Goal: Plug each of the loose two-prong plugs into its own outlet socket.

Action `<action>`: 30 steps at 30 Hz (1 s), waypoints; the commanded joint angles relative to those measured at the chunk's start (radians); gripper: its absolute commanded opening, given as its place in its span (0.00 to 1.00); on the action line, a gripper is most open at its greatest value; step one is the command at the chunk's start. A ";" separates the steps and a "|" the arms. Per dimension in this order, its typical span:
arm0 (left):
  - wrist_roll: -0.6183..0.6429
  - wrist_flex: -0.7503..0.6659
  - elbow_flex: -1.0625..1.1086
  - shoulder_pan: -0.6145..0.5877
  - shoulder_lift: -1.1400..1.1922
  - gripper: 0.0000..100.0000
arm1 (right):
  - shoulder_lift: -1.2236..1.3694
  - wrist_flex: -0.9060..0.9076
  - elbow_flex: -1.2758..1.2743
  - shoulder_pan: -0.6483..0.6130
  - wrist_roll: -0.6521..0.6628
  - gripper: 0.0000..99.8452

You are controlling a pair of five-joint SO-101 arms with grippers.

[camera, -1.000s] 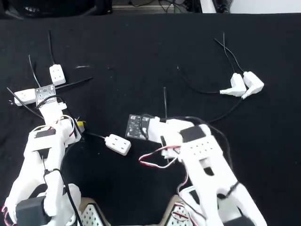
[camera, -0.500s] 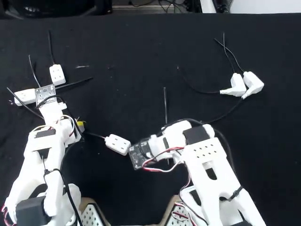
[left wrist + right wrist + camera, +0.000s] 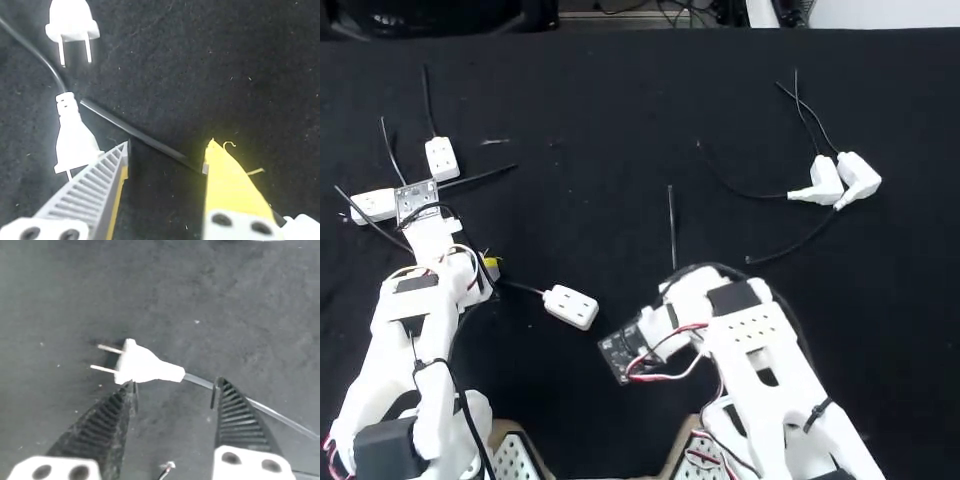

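Right end effector (image 3: 175,385) hangs low over the black worktop (image 3: 250,300), fingers spread apart, with a white two-prong plug (image 3: 142,367) lying flat just past the tips and its cord (image 3: 260,407) trailing back under one finger. Left end effector (image 3: 167,145) is spread too, straddling a black cord (image 3: 145,142). The nearer plug (image 3: 72,142) sits right beside one finger, and the farther plug (image 3: 72,25) lies beyond it, prongs facing back.

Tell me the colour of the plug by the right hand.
The plug is white; right wrist view shows it best.
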State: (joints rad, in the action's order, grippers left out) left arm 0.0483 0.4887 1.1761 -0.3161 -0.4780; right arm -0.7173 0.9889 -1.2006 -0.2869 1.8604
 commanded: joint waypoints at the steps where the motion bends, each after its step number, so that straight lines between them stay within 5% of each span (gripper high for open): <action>1: 0.002 -0.017 -0.012 -0.013 -0.017 0.25 | -0.027 -0.023 -0.001 0.051 0.054 0.23; 23: 0.002 -0.017 -0.012 -0.013 -0.017 0.25 | -0.031 -0.204 -0.186 -0.005 0.072 0.21; 28: 0.002 -0.017 -0.012 -0.013 -0.017 0.25 | -0.036 -0.210 -0.136 -0.057 -0.189 0.02; 30: 0.002 -0.017 -0.012 -0.013 -0.017 0.25 | -0.036 -0.207 -0.108 -0.109 -0.362 0.03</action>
State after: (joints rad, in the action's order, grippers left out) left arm 0.0483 0.4887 1.1761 -0.3161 -0.4780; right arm -0.7327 0.8063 -1.3709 -0.3237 1.7192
